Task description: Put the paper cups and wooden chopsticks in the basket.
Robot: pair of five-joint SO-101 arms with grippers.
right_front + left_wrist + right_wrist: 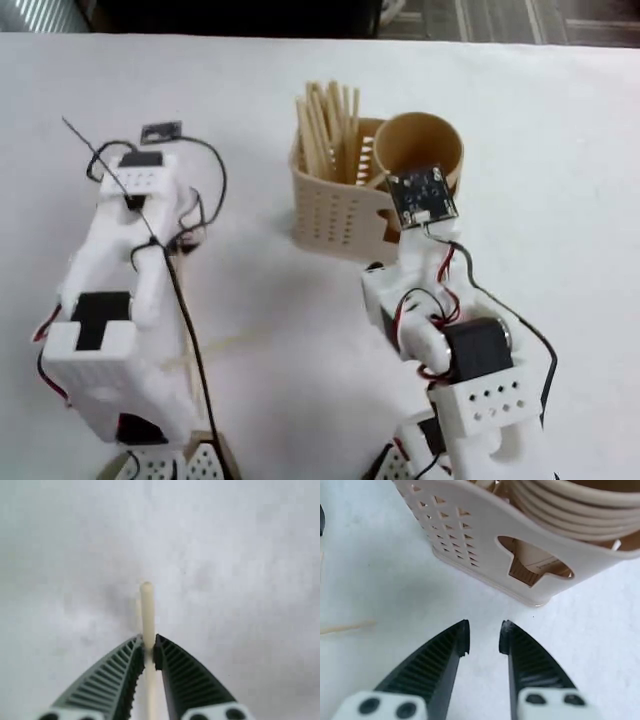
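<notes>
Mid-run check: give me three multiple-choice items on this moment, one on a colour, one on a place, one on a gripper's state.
1. The basket is: A. blue B. beige C. black
2. The paper cups are: A. beside the basket B. behind it C. in it
3. The left gripper is: A. shut on a wooden chopstick B. open, empty C. shut on a cup
Key: 1 B, its perforated walls are beige. 2 C, the stack rises from inside it. 3 A, the left wrist view shows the stick clamped.
</notes>
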